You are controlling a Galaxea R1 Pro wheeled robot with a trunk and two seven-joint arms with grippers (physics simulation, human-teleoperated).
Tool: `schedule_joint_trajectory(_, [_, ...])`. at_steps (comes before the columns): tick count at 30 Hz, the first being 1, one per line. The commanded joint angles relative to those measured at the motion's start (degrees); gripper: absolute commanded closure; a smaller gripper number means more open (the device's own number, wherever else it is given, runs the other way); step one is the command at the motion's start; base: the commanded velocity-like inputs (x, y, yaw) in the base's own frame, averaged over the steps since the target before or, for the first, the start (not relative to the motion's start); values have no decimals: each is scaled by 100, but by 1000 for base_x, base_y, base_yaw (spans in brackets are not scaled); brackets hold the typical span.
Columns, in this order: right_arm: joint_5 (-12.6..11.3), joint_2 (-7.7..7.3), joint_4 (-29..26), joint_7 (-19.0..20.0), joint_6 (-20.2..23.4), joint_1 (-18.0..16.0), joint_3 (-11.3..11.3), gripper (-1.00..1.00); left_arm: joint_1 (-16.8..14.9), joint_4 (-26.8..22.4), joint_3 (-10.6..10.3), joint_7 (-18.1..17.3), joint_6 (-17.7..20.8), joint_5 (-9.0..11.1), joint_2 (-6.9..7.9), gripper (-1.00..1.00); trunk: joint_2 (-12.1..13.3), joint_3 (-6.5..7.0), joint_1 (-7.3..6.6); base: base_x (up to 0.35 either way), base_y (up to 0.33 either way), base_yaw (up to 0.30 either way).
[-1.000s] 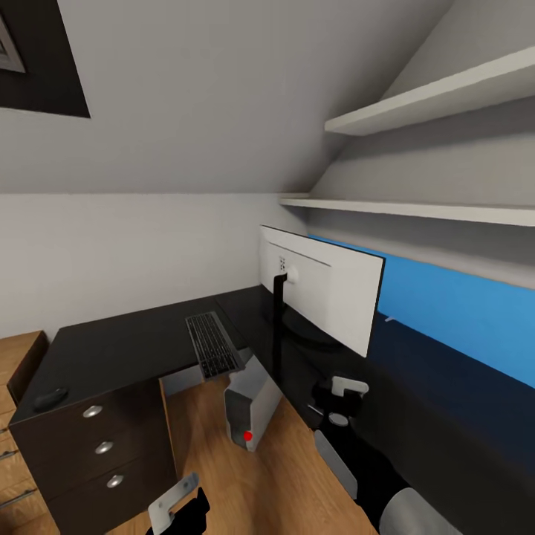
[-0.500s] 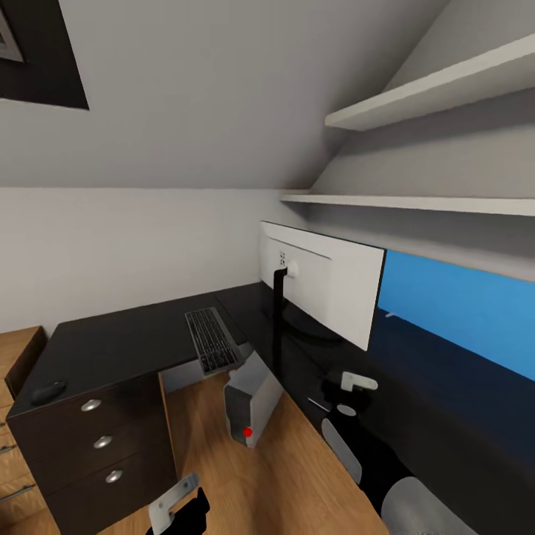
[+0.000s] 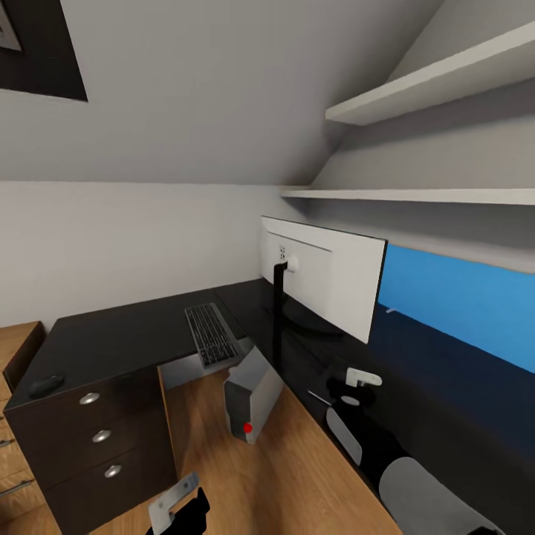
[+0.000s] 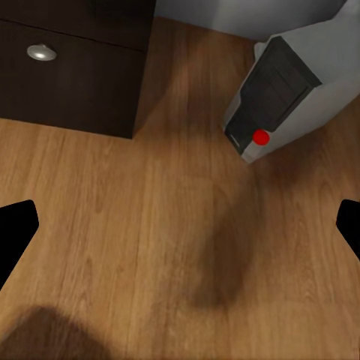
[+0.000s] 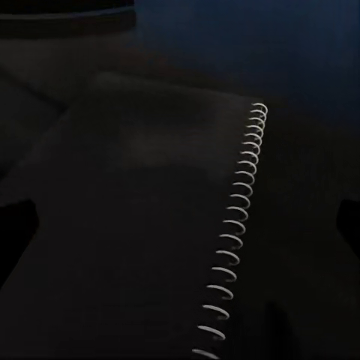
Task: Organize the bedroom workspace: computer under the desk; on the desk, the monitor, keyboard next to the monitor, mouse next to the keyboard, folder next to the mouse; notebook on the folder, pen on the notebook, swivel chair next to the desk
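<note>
**Bedroom workstation: contents as seen from head and wrist cameras**

- Surface (image 3: 126, 338): dark L-shaped desk set in the corner under a sloped ceiling, with a three-drawer unit (image 3: 100, 438) under its left end.
- Wall shelves (image 3: 416, 195): two white boards above the right wing of the surface.
- Floor (image 4: 150, 240): light wood planks, running under the surface.
- Monitor (image 3: 327, 286): white-backed, upright on its black stand on the surface, back turned to the head camera.
- Computer (image 3: 253, 397): grey tower with a red dot on its front, standing upright on the floor beneath the surface; also in the left wrist view (image 4: 289, 94).
- Keyboard (image 3: 212, 334): dark, flat on the surface near its front edge, left of the monitor stand.
- Notebook (image 5: 150, 225): dark cover with a white spiral binding, lying close below the right wrist camera.
- Mouse (image 3: 46, 384): black, at the far left corner of the surface, well apart from the keyboard.
- Left gripper (image 4: 180, 225): fingers (image 4: 16, 225) spread wide, holding nothing, hanging over bare floor near the computer.
- Right gripper (image 5: 180, 217): fingers (image 5: 15, 225) wide apart at the edges of its wrist view, over the notebook; contact cannot be told.
</note>
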Motion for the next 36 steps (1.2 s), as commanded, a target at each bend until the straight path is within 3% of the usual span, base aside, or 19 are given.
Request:
schedule_joint_trajectory(1, [-17,-5,-8,-41,56,-6,25,-100,-1,-10,2,25,49,1,-1,-100,-45,-24,23,0,0,0])
schedule_joint_trajectory(15, [-29,-1,-14,-38,122,-9,4,-100,-1,-10,4,25,50,1,-1,-100,-606,-275,330,0,0,0])
schedule_joint_trajectory(17, [-121,3,-19,-38,169,-9,2,-100,-1,-10,4,25,51,1,-1,-100,-686,-311,374,0,0,0])
schedule_joint_trajectory(22, [-275,4,-33,-28,425,-9,1,-100,-1,-10,3,25,53,1,-1,-100,-686,-311,374,0,0,0])
schedule_joint_trajectory(36, [-329,5,-37,-31,565,-56,1,-100,-1,-7,-3,11,62,-4,16,-100,-686,-311,374,0,0,0])
